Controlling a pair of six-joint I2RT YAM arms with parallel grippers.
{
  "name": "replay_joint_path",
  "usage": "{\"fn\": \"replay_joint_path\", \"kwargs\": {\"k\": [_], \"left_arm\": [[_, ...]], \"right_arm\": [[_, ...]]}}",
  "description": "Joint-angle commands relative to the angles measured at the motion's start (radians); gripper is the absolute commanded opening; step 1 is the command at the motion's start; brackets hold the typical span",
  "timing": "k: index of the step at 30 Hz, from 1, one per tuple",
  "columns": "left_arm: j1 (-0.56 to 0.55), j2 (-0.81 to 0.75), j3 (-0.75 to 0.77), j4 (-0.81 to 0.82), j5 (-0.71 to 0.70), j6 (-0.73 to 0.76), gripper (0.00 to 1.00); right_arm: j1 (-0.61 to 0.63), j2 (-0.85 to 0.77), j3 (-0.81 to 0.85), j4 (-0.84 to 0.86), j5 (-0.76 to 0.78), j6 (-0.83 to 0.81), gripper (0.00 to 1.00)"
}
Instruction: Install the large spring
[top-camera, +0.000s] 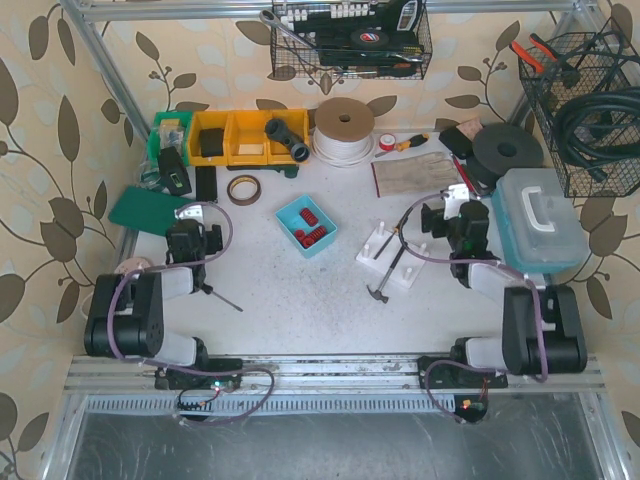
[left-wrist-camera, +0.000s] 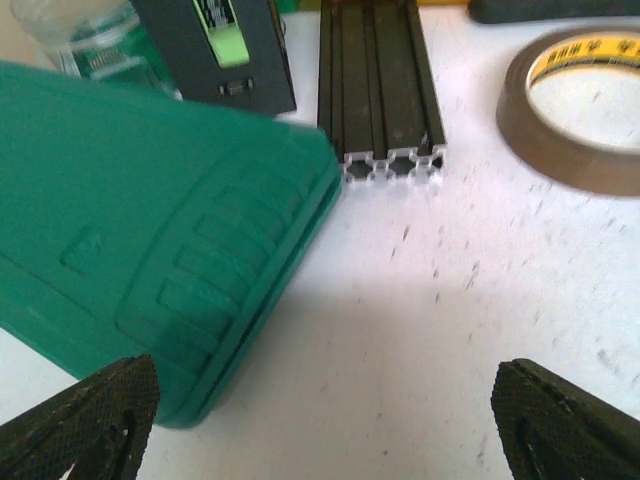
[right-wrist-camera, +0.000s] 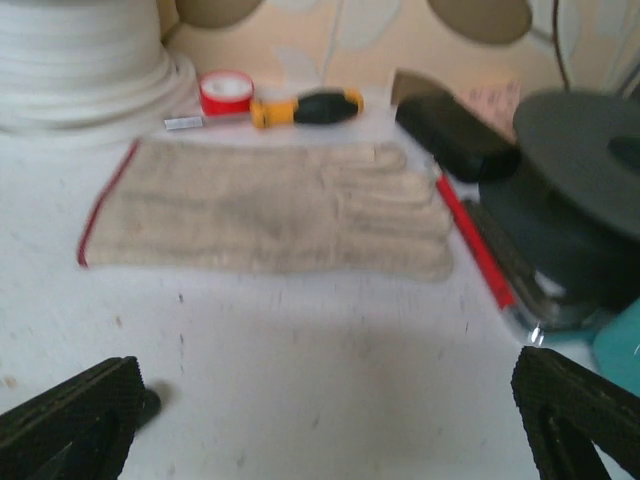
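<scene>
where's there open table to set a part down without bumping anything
Biggest bare patch: the near middle of the table, bordered by the blue spring tray, the white fixture and the near edge. A smaller one lies between the tray and the glove. Crowded along the back wall by the yellow bins and right by the teal box.

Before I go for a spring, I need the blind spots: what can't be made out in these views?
- Springs in the blue tray: top view only, too small to tell the large one.
- White fixture: top view, too small to show the spring seat; a cable crosses it.
- Green lid: left wrist view, cut off by the left edge.
- Black disc: right wrist view, blurred, cut off at the right edge.
</scene>
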Motion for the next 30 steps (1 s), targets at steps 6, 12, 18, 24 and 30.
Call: {"fn": "replay_joint_path", "kwargs": {"k": [6,12,18,24,30], "left_arm": [[-0.006,-0.31,0.204,-0.408,0.123,-0.074,0.92],[-0.005,-0.484,0.387,-0.7,0.109,-0.24,0.93],[-0.005,-0.531,0.582,-1.021,0.13,-0.325,0.93],[-0.005,-0.594,0.558,-1.15,0.128,-0.452,0.99],[-0.005,-0.637,0.433,-0.992,0.445,-0.498,0.96]], "right_arm": [[0.005,-0.231,0.141,-0.331,-0.121,0.043,1.0],[0.005,-0.28,0.39,-0.741,-0.087,0.276,1.0],[0.006,-0.304,0.525,-0.925,-0.161,0.382,1.0],[-0.021,-0.327,0.544,-1.092,-0.114,0.521,1.0],[-0.031,-0.236,0.562,-1.183,-0.229,0.575,0.99]]}}
